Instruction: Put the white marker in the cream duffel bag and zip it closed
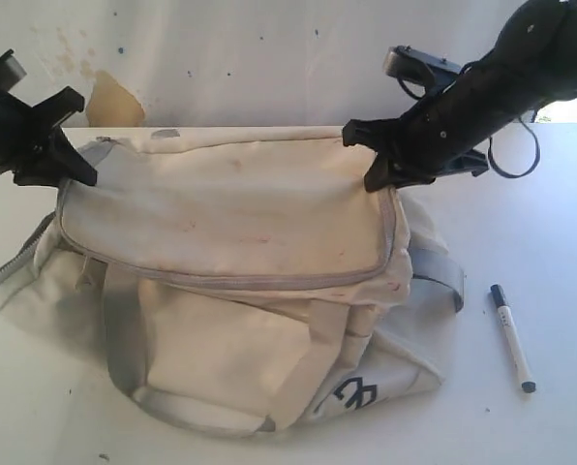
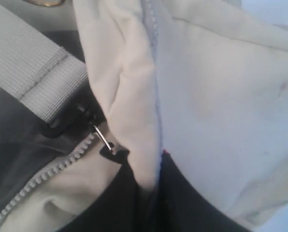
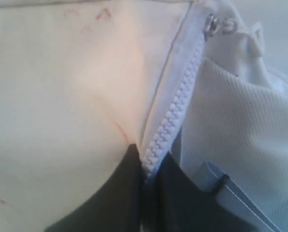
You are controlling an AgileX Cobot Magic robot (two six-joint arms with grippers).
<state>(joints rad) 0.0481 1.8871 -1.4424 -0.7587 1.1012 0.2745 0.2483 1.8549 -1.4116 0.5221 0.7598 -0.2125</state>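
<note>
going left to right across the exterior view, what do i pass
left black tool → right black tool → slim white marker with a dark cap. The large cream fabric duffel bag stretches under both tools, each pinching its top flap, so it has no single place in the order.

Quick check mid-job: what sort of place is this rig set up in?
Most likely a lab or test bench, not a home: a plain white tabletop, a stained white wall behind it, and the cream duffel bag and white marker laid out as props.
</note>
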